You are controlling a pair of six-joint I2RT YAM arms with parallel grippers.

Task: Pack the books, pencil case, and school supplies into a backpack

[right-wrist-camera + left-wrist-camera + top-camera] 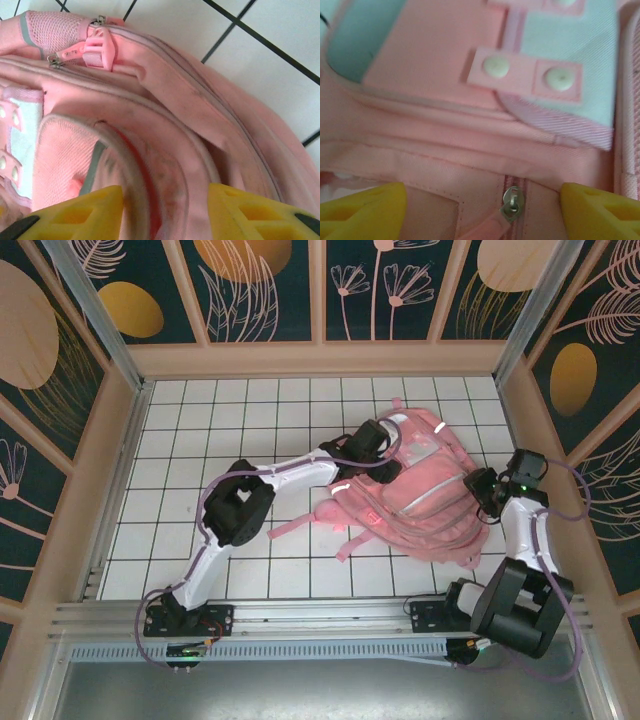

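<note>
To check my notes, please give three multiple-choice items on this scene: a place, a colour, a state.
1. Where on the table does the pink backpack lie? A far-left corner; B right of centre; C over the near edge.
2. What colour are the fingers of the left gripper? A yellow; B black; C red.
3. How is the left gripper? A shut on a book; B shut on a pen; C open.
B: it lies right of centre. A: both are yellow. C: they stand apart, either side of the zipper pull.

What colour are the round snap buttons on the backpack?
The snap buttons are white, on a pink tab of the backpack; clearest in the left wrist view.
</note>
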